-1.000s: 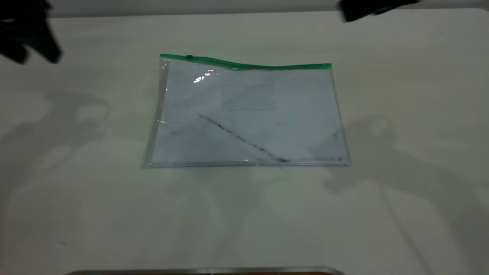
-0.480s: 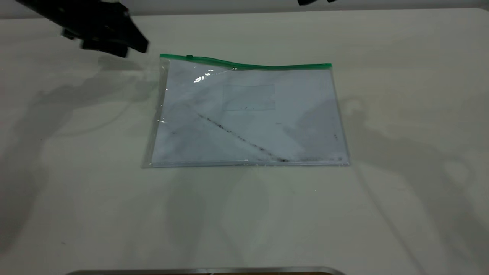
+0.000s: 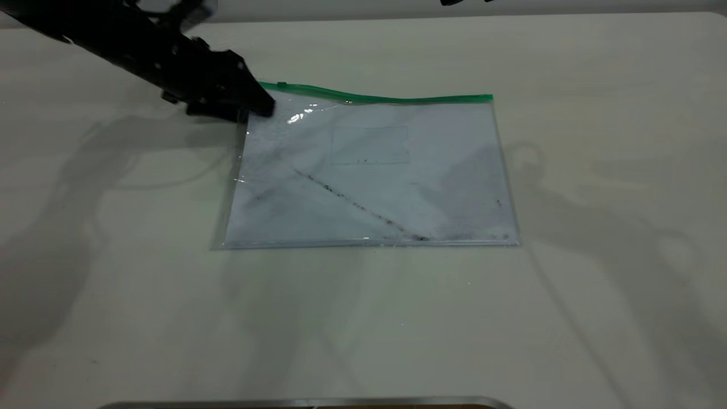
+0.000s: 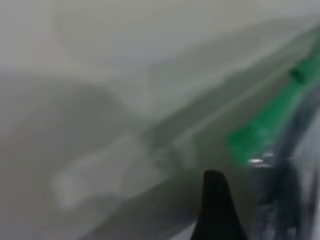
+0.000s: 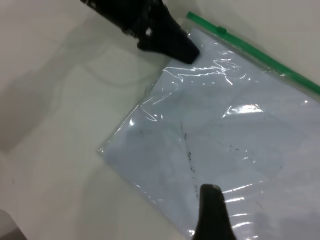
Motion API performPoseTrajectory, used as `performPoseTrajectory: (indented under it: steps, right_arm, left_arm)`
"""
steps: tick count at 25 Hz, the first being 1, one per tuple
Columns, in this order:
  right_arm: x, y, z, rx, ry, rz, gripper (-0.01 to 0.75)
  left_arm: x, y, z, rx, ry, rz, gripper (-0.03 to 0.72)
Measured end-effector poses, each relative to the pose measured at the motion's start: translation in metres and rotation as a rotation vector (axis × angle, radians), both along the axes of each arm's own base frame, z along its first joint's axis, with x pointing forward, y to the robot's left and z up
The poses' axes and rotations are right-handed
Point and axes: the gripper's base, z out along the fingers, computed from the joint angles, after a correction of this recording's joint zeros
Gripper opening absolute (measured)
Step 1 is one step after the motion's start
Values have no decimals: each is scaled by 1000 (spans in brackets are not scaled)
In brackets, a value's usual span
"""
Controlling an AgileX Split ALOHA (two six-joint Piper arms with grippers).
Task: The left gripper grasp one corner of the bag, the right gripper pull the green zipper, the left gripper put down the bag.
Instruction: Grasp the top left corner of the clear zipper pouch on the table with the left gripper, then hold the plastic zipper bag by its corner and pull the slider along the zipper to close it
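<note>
I read this as a lab test bench rather than a home or office: my two black arms (image 3: 142,51) work over a bare, off-white table (image 3: 363,318) under hard lighting that throws several overlapping shadows. The only item laid out is one clear document bag (image 3: 369,170), staged alone mid-table.

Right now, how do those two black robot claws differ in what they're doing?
The left gripper reaches down to the corner of the bag, near the green zipper; the right gripper hangs above the bag's middle, touching nothing. Both are black, and neither has lifted the bag off the table.
</note>
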Motion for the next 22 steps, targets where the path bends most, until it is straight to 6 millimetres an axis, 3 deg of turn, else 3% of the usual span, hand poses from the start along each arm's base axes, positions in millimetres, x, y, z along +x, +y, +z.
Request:
performPoseTrajectory:
  steps: [4,6,8,12,13,16,22]
  right_arm:
    - [0,0,0,1,0,-1,575]
    - [0,0,0,1,1,-1,575]
    - [0,0,0,1,1,-1,575]
    - [-1,2,-1,14,19,28,575]
    - [1,4,-3,13,24,41,575]
    - [11,9,-7,21,30,79,575]
    - [50,31,-17,55,-31,261,575]
  left_arm:
    - [-4,-16,0,-3,-18,-71,571]
    - [-5,-19,0,0,-25,-86,506]
    - [-5,-20,0,1,-26,-89,396]
    - [-5,-20,3,14,-57,-130,97]
    - [-5,-21,8,22,-75,-162,61]
    - [-4,-23,32,61,-161,-270,53]
    - [-6,-26,91,149,-304,-487,53]
